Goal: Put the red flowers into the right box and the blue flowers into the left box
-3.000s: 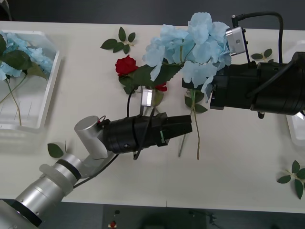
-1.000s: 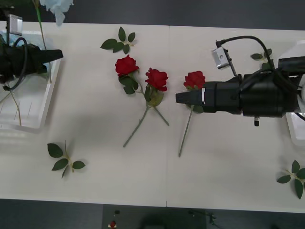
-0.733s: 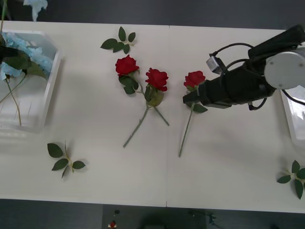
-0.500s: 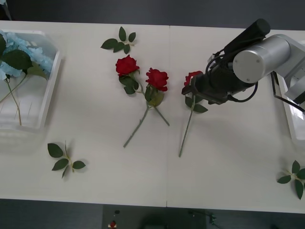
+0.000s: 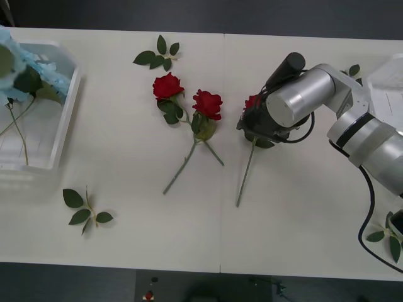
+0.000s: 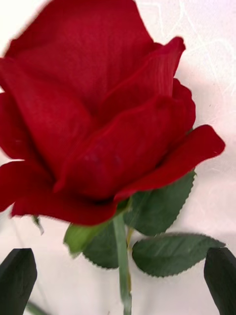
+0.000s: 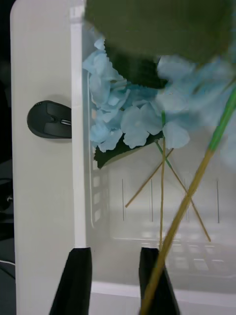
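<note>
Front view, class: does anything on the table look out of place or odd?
Nothing is spilled or broken. Two red flowers lie with stems crossed, and loose leaf sprigs sit scattered on the table.

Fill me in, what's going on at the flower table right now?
The robot is sorting flowers. The right gripper is down over a red rose on the table, fingers open on either side of its stem, not yet closed. Two more red roses lie to its left. Blue flowers already lie in the left box, and the left gripper is above it beside a stem.
</note>
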